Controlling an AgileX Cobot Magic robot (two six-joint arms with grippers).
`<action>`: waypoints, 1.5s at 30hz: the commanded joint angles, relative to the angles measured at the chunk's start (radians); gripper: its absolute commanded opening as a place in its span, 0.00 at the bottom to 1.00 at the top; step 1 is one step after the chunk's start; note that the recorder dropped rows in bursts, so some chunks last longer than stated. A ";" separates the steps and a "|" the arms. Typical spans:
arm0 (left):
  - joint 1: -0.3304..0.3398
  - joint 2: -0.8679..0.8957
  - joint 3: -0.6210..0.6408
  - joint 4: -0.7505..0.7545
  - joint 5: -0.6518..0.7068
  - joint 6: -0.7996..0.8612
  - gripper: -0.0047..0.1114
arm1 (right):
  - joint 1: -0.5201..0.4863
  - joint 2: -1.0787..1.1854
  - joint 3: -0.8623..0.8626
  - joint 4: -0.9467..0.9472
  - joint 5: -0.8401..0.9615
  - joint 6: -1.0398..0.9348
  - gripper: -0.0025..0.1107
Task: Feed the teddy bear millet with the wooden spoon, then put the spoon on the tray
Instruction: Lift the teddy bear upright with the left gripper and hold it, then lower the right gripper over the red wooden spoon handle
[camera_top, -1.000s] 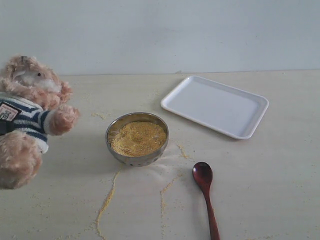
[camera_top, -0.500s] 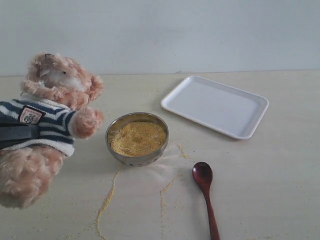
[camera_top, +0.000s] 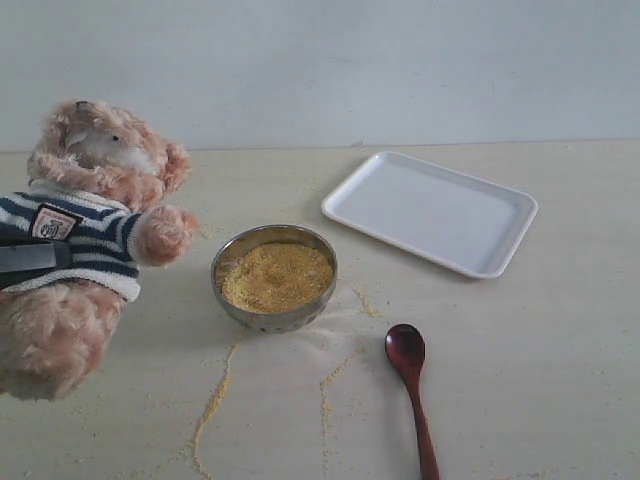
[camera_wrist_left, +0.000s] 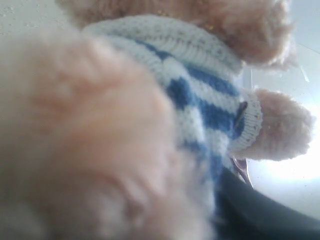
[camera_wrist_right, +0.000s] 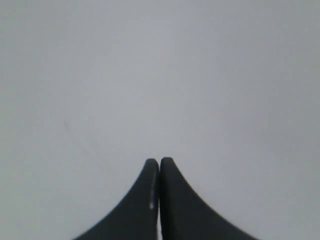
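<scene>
The teddy bear (camera_top: 95, 215) hangs tilted above the table at the far left, facing the bowl. My left gripper (camera_top: 32, 258) is shut on its striped middle, one dark finger lying across the shirt. In the left wrist view the teddy bear (camera_wrist_left: 150, 115) fills the frame and a dark finger (camera_wrist_left: 260, 215) shows beside it. The millet (camera_top: 276, 276) is heaped in a metal bowl (camera_top: 232, 300) at mid-table. The wooden spoon (camera_top: 410, 380) lies flat by the front edge, right of the bowl. The tray (camera_top: 430, 205) sits at the back right. My right gripper (camera_wrist_right: 159, 162) is shut on nothing, facing a plain pale surface.
Thin trails of loose millet (camera_top: 212, 400) run from the bowl toward the front edge, and a small patch (camera_top: 200, 232) lies behind the bear's paw. A pale wall closes off the back of the table.
The teddy bear came in from the left edge toward the bowl, then drew back slightly left and sits more upright. Bowl, spoon and tray have not moved.
</scene>
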 joint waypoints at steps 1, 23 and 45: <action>0.003 0.000 0.002 -0.029 0.013 0.008 0.08 | 0.001 0.139 -0.014 0.239 -0.275 -0.227 0.02; 0.003 0.000 0.002 -0.029 0.008 0.008 0.08 | 0.092 1.359 -0.581 0.187 0.800 -1.123 0.02; 0.003 0.000 0.002 -0.029 0.008 0.008 0.08 | 0.957 1.369 -0.175 0.411 -0.099 -1.068 0.03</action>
